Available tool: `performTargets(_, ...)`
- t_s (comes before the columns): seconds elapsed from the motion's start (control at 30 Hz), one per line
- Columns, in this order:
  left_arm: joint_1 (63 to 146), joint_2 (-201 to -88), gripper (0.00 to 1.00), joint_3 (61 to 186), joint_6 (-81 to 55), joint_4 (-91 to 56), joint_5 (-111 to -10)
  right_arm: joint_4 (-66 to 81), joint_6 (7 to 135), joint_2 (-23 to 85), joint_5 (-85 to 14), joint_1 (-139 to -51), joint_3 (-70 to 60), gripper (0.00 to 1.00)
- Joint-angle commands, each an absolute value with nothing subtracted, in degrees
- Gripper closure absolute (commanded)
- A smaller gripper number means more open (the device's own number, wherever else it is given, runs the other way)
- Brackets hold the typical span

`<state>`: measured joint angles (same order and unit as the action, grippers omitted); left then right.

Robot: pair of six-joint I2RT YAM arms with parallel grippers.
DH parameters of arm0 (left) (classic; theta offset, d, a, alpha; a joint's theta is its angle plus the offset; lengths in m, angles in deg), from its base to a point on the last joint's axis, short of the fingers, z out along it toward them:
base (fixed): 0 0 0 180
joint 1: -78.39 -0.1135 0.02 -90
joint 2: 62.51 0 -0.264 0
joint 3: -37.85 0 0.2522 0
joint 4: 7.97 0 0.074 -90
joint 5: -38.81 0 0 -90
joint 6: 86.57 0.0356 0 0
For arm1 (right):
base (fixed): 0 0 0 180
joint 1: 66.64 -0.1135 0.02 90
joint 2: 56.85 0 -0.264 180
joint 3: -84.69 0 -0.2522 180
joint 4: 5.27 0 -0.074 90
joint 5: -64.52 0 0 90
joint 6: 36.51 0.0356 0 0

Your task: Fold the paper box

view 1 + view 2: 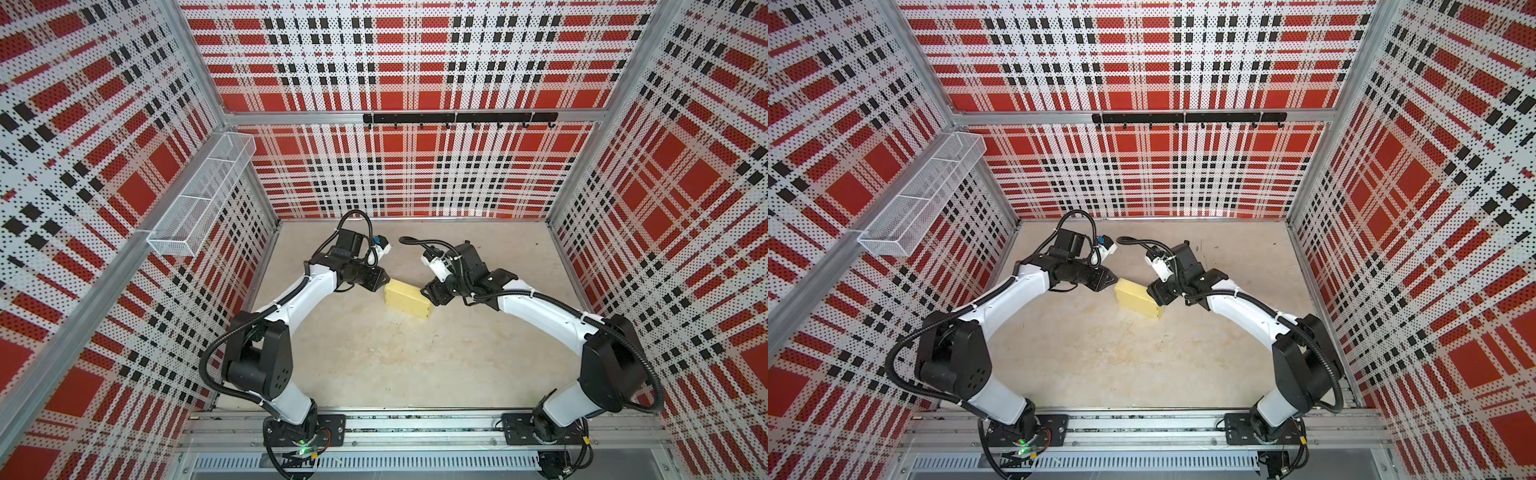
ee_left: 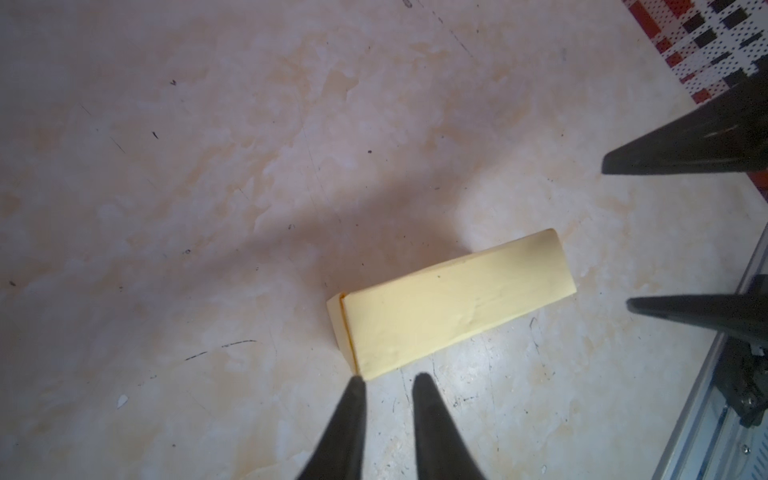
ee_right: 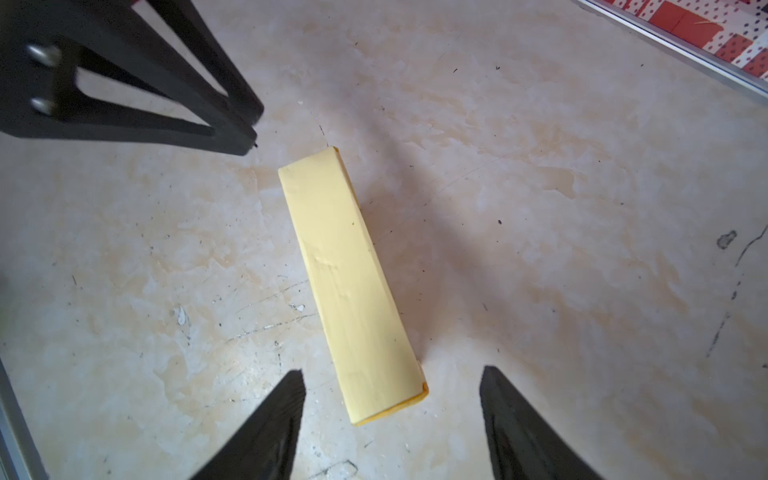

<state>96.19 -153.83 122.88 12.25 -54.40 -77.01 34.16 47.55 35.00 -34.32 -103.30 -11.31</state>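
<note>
On the mottled beige worktop (image 1: 374, 357), w/ red-black-white plaid walls (image 1: 415, 174) round it, we see the paper box (image 1: 407, 298) folded shut, lying flat near centre, long axis approx 10-to-4 o'clock in both top views. Left hand (image 2: 389, 378) at its 10 o'clock end: fingers slightly apart, nothing btwn them, one tip right by a corner. Right hand (image 3: 391, 370) at the 4 o'clock end: spread wide, gripping nothing.

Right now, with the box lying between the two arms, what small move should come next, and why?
Probably lift both arms clear. The paper box lies closed on the table with no loose flap showing. The fingers of the left gripper and the right gripper stand open at its two ends, holding nothing, so the fold looks finished.
</note>
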Motion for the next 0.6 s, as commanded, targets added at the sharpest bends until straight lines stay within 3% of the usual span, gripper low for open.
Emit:
performTargets(0.0, 93.8, -150.6, 0.65, 120.2, 11.1, -52.5, -76.6, 41.6, 41.9, 39.0, -34.5, -104.8, -7.1, 0.26)
performTargets(0.27, 89.6, -147.7, 0.49, 114.4, 10.8, -48.2, -76.5, 46.1, 39.8, 47.0, -36.2, -105.5, -0.3, 0.2)
performTargets(0.57, 86.9, -147.9, 0.34, 112.9, 11.4, -46.4, -76.1, 48.1, 35.9, 52.5, -36.2, -105.7, 4.6, 0.3)
